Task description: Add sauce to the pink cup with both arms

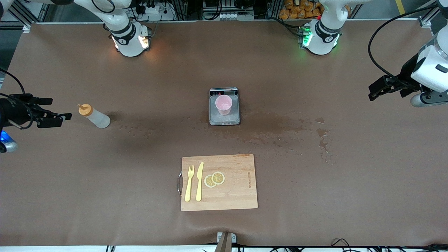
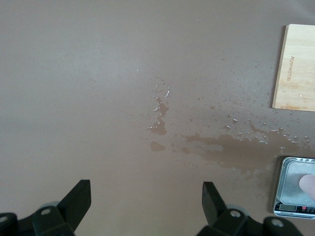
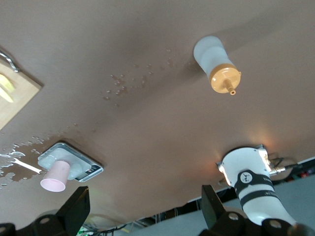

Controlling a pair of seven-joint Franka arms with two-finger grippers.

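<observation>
The pink cup stands upright on the plate of a small grey kitchen scale near the middle of the bench. The scale's dark display strip faces the robots' edge; no digits can be read on it. The sauce bottle, translucent with an orange nozzle cap, stands toward the right arm's end of the bench, well apart from the cup.

The right gripper hangs over that end of the bench just beside the bottle, its fingers spread and holding nothing. The left gripper waits over the left arm's end of the bench, likewise released and empty.

Near the camera-side edge lies a wooden cutting board with a metal handle, carrying a yellow fork, a yellow knife and two lemon slices. A line of writing is burned into the board, too small to read.

The left wrist view shows the puddle and droplets between the scale and the left arm's end most clearly, plus a corner of the board and scale. The right wrist view shows the bottle's nozzle tip and the right arm's base.
</observation>
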